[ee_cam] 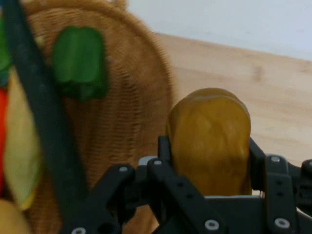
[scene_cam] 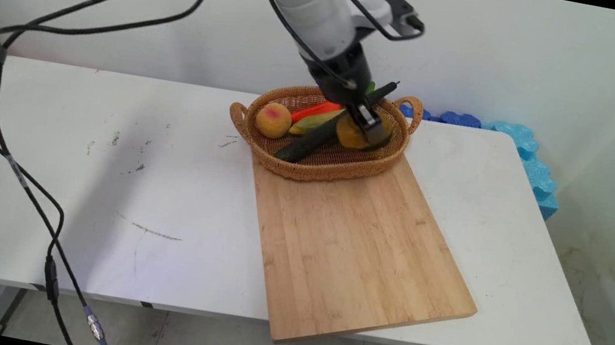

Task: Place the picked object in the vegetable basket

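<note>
My gripper [scene_cam: 365, 125] is above the right end of a wicker basket [scene_cam: 307, 174]. It is shut on a yellow-brown fruit [scene_cam: 350, 136]. In the hand view that fruit [ee_cam: 209, 141] stands between the two fingers [ee_cam: 164, 148], with the basket wall [ee_cam: 131, 107] to its left. The fruit is off the basket floor. Also in the basket lie a dark cucumber [scene_cam: 306, 142], a peach [scene_cam: 273, 119], a red vegetable [scene_cam: 314, 110] and a yellow-green piece [scene_cam: 315, 122]. A green pepper [ee_cam: 80, 63] lies at the right end.
A wooden cutting board [scene_cam: 358, 242] lies on the white table [scene_cam: 94, 194], its far end under the basket and its near corner past the table's front edge. Blue foam pieces [scene_cam: 532, 159] sit at the back right. Black cables [scene_cam: 32, 197] hang at the left.
</note>
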Robot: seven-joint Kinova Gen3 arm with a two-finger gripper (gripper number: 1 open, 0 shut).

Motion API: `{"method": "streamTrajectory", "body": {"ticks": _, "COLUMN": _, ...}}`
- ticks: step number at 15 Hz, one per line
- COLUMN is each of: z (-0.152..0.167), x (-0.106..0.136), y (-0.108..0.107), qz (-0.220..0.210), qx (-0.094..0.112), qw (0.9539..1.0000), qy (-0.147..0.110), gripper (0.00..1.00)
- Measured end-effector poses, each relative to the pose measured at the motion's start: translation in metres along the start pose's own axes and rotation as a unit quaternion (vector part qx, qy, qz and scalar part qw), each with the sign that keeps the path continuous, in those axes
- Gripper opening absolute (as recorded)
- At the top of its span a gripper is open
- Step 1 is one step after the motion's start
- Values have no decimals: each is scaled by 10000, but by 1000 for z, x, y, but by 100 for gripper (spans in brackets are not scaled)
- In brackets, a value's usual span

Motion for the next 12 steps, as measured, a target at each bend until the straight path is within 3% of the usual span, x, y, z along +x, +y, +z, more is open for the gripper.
{"method": "streamTrajectory", "body": {"ticks": 6, "z": 20, "x": -19, "y": -41, "qz": -189, "qx": 193, "qw": 9995, "qy": -157, "gripper": 0}}
{"method": "streamTrajectory", "body": {"ticks": 12, "z": 54, "x": -34, "y": -60, "qz": -296, "qx": 178, "qw": 9992, "qy": -196, "gripper": 0}}
